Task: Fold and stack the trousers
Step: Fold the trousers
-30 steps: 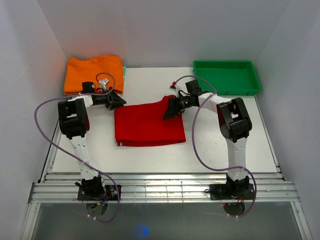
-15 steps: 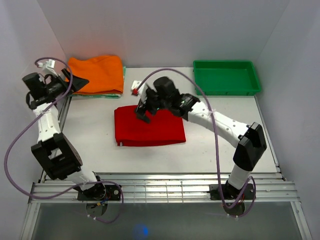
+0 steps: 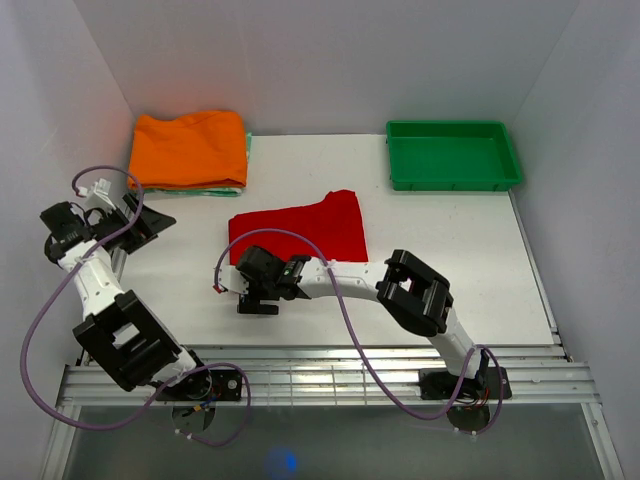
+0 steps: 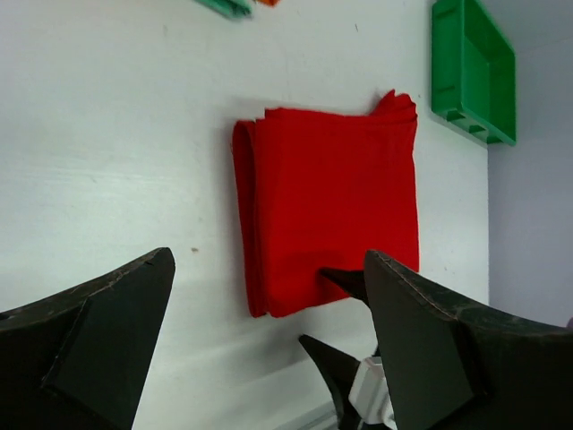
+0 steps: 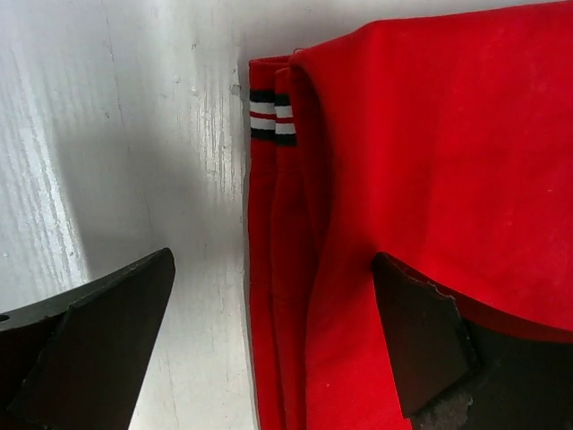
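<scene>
Surface (image 3: 450,280): white, carries all below
Trousers (image 3: 310,230): red, folded to a compact rectangle mid-surface, well apart from orange garment (image 3: 190,148) at far left; folding looks done, stacking not yet
Right fingers (image 5: 89,340): spread wide, empty, straddling the trousers' edge near striped cuffs (image 5: 269,115)
Left fingers (image 4: 98,331): spread wide, empty, raised at left edge
Hidden: trousers' near edge under right arm (image 3: 340,280); layers perhaps three
</scene>
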You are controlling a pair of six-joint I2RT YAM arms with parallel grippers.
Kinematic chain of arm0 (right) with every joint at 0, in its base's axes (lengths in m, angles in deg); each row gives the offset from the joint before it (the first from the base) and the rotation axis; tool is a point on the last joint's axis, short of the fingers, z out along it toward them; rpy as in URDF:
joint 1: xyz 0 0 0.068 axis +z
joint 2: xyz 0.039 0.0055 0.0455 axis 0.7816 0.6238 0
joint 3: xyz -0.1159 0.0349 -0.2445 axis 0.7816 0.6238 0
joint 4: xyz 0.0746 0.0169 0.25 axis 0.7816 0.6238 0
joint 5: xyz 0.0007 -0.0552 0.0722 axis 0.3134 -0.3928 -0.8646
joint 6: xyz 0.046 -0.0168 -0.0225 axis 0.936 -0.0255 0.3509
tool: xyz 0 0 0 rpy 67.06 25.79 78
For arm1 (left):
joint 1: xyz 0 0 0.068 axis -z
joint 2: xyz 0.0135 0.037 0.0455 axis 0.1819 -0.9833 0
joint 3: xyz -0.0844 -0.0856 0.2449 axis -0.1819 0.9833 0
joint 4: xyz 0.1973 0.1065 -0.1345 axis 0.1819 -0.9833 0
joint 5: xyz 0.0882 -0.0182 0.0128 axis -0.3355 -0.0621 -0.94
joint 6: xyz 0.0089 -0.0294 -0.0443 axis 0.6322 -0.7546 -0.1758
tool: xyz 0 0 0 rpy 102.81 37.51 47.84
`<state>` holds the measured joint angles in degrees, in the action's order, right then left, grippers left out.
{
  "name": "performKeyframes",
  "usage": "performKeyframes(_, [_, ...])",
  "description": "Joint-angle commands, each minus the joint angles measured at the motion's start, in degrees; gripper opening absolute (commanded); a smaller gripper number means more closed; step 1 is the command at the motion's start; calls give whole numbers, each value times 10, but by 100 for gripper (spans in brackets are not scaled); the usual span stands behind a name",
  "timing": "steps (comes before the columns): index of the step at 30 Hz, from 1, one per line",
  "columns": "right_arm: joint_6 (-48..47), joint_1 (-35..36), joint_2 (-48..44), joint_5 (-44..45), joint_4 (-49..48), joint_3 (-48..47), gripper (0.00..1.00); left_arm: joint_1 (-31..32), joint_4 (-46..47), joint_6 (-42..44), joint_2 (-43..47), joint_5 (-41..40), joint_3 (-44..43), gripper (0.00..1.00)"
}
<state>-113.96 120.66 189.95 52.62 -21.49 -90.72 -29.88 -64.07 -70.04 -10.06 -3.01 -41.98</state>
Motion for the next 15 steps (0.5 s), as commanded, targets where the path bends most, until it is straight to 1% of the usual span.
performKeyframes(1, [-26,6,-1,55,-65,13,97,3,-38,19,66,41,50,98])
performKeyframes(2, [-30,6,4,60,-75,17,98,2,-25,16,72,40,63,98])
performKeyframes(3, [-32,6,8,63,-82,27,99,2,-15,-5,77,38,76,98])
performKeyframes(4, [-35,5,13,67,-89,33,97,2,-12,-10,79,38,98,98])
performKeyframes(6, [-40,3,19,71,-108,46,90,2,-6,-14,75,43,114,98])
performKeyframes(7, [-39,1,20,67,-113,49,77,2,-6,-14,66,47,129,98])
performKeyframes(9, [-36,-9,21,35,-115,52,65,3,-5,-26,58,58,143,97])
performKeyframes(10, [-33,-12,20,23,-121,63,50,2,-6,-28,51,65,147,96])
performKeyframes(12, [-36,-25,18,-22,-130,71,38,3,4,-45,37,83,158,96])
performKeyframes(13, [-35,-30,18,-33,-138,78,19,2,13,-55,36,83,164,97])
performKeyframes(14, [-30,-41,18,-47,-143,78,9,2,33,-65,38,81,177,98])
performKeyframes(15, [-27,-48,20,-62,-135,72,8,2,39,-85,37,75,181,98])
